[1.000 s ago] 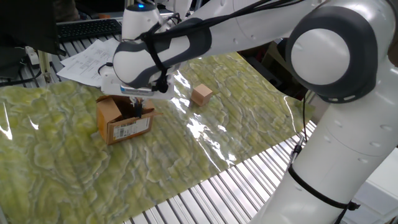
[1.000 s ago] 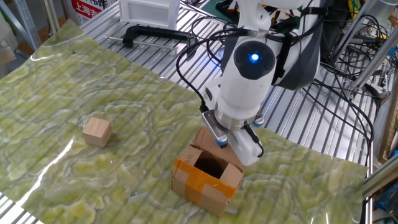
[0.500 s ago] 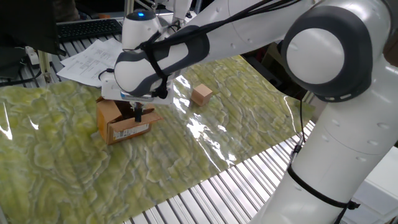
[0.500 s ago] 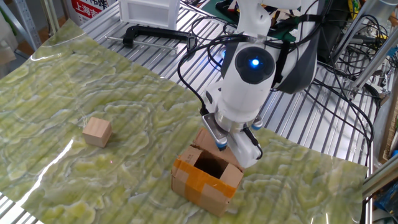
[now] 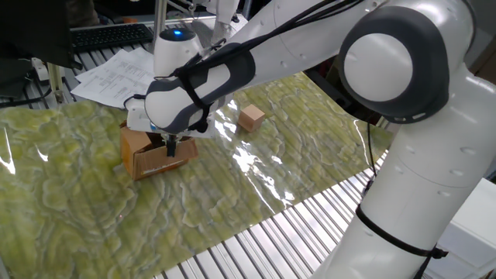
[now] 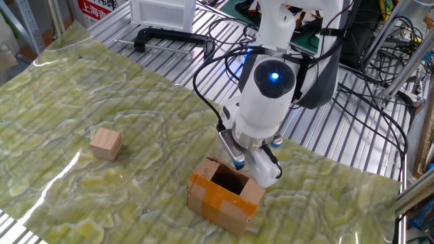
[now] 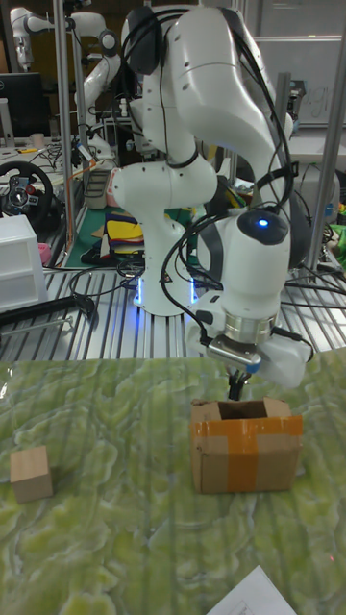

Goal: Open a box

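The box [image 6: 224, 198] is a small brown carton with orange tape. Its top stands open and a dark inside shows. The white label faces front on the box [image 5: 159, 161] in one fixed view; the box [image 7: 245, 448] also shows in the tall view. My gripper [image 6: 239, 161] hangs at the box's far rim, fingers close together and holding nothing. The tips of the gripper [image 5: 172, 146] press at the flap on that side. From the tall view the gripper [image 7: 235, 386] looks like one thin dark tip just behind the rim.
A small tan cube [image 6: 106, 144] lies apart from the box on the green mat [image 6: 81, 88]; the same cube [image 5: 250, 118] and cube [image 7: 31, 473] appear elsewhere. Papers [image 5: 116, 74] and a keyboard [image 5: 108, 35] sit past the mat. A black clamp [image 6: 159, 37] lies on the metal slats.
The gripper has dropped lower. The outer flap it touches now lies folded further down. The box and the cube have stayed put.
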`<state>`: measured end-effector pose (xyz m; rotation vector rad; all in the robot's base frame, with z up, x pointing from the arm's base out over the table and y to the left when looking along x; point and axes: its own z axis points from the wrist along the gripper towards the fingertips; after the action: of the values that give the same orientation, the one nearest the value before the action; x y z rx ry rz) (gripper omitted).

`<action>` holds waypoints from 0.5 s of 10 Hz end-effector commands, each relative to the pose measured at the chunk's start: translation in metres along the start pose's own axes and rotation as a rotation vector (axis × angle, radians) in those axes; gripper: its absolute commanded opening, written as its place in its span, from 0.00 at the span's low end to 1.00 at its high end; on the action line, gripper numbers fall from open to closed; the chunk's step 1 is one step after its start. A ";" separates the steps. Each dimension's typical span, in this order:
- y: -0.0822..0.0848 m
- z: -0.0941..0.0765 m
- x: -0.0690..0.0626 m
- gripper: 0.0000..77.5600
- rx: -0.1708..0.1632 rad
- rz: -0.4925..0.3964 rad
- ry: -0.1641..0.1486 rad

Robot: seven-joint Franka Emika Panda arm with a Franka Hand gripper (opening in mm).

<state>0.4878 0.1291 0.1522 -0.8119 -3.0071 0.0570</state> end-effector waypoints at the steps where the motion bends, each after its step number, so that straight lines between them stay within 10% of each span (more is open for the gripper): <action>1: 0.003 -0.009 -0.003 0.00 0.005 0.009 0.002; 5: 0.008 -0.039 -0.009 0.00 0.015 0.011 0.024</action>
<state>0.4942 0.1313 0.1784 -0.8180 -2.9887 0.0675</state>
